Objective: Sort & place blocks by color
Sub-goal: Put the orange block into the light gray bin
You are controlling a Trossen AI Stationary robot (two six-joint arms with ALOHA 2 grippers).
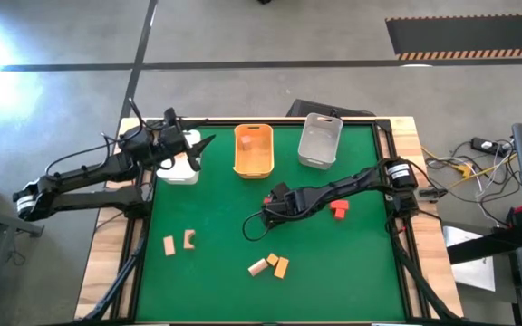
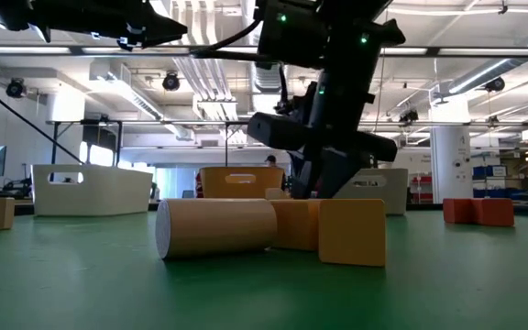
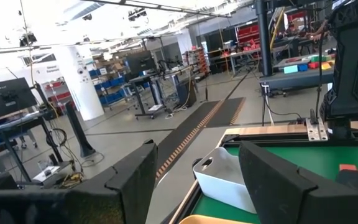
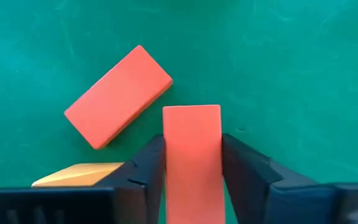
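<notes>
The right gripper [image 4: 191, 177] is down on the green table mat [image 1: 333, 263], near the middle of the table, with its 2 fingers [image 4: 145, 171] pressed against the long sides of a red block [image 4: 192, 155], so it is clamped on that block. A second red block [image 4: 118, 95] lies tilted just beside it on the mat, not touching the fingers, and the corner of a yellow-orange block [image 4: 79, 175] shows next to one finger. In the high view the right gripper [image 1: 275, 204] sits at the end of its arm, which reaches in from the right edge; another red block [image 1: 339, 209] lies on the mat beside that arm.

The left gripper [image 1: 178, 143] hangs over the white bin [image 1: 181, 168] at the far left corner, its fingers [image 3: 135, 180] standing apart with nothing between them.

An orange bin [image 1: 253, 150] and a grey bin [image 1: 320, 139] stand along the far edge. 2 pale tan blocks [image 1: 178, 242] lie near the left front of the mat. Toward the front centre, a tan block [image 1: 257, 266] and yellow-orange blocks [image 1: 278, 264] lie close together; in the low view they show as a tan cylinder [image 2: 216, 227] touching a yellow-orange block [image 2: 351, 231]
</notes>
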